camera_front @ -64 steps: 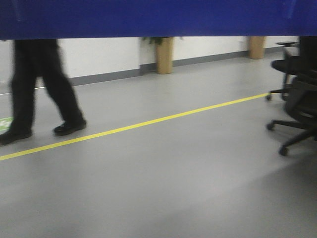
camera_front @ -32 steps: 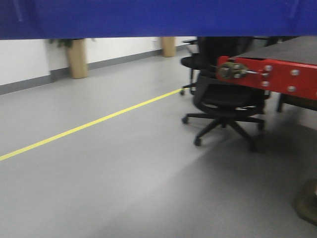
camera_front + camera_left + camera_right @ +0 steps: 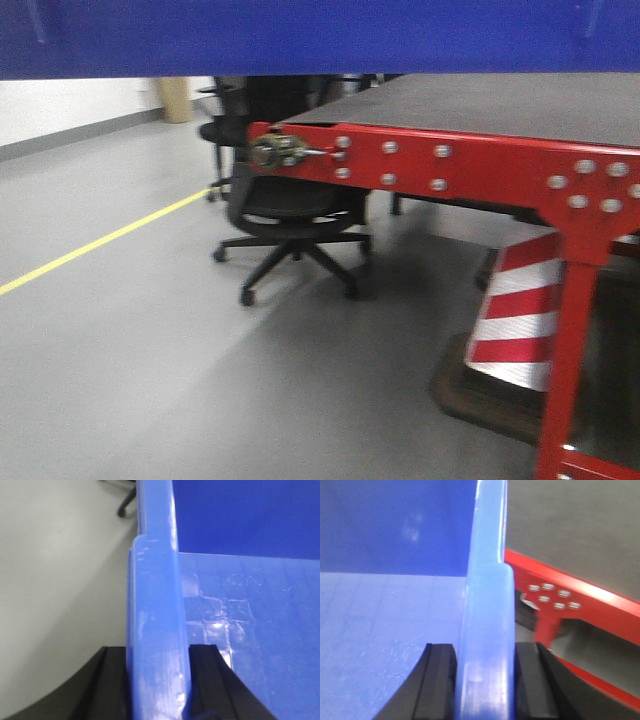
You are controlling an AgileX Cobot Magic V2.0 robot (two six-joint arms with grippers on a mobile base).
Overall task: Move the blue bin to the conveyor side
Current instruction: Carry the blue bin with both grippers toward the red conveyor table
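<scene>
The left gripper (image 3: 157, 680) and right gripper (image 3: 487, 685) clamp the blue bin (image 3: 155, 605) rim. Only the front view shows a striped cone (image 3: 515, 320), lower right.

A smooth grey floor (image 3: 130, 380) fills the scene, with a yellow line (image 3: 100, 240) crossing it at the left. A black office chair (image 3: 285, 215) stands farther back. At the right, a red-and-white striped cone (image 3: 520, 320) stands just beside the red frame (image 3: 450, 165) that carries a dark grey conveyor belt (image 3: 480, 100).
</scene>
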